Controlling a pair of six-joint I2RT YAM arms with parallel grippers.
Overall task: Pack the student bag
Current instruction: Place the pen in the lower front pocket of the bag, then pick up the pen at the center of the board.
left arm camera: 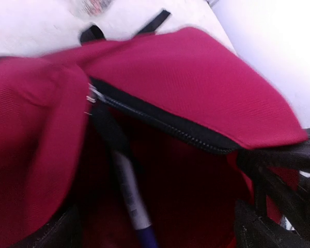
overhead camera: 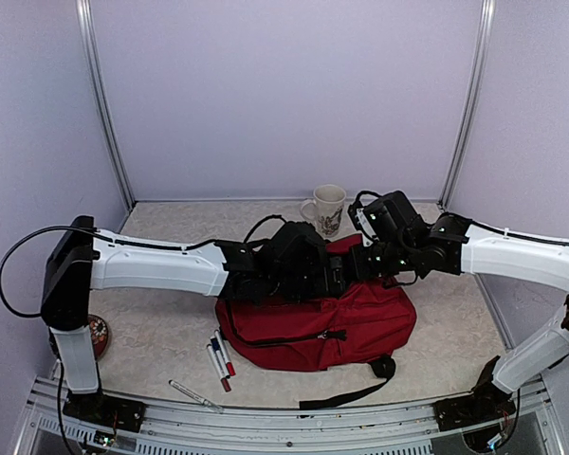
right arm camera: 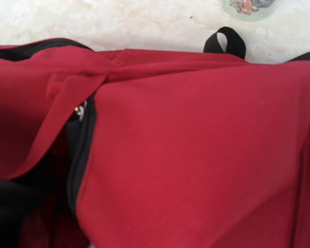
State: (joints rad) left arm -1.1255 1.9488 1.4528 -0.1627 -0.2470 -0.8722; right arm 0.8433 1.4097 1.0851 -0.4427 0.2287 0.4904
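The student bag (overhead camera: 351,327) lies flat mid-counter (overhead camera: 171,232), soft and limp, likely to sag unless taken by its zippered rim (left arm camera: 160,121). The right tool (overhead camera: 360,261) is closed, seemingly pinching that lifted flap. The left tool (overhead camera: 315,275) gapes wide over a marker (left arm camera: 128,194) lying loose inside.

Evenly, softly lit from above in the overhead view, with only a faint shadow along the near edge of the backpack (overhead camera: 351,318). Smeared by motion at the left wrist, worst left of the backpack's zipper (left arm camera: 160,120); blown out to white beyond the backpack. Sharper at the right wrist, murky inside the backpack's opening.
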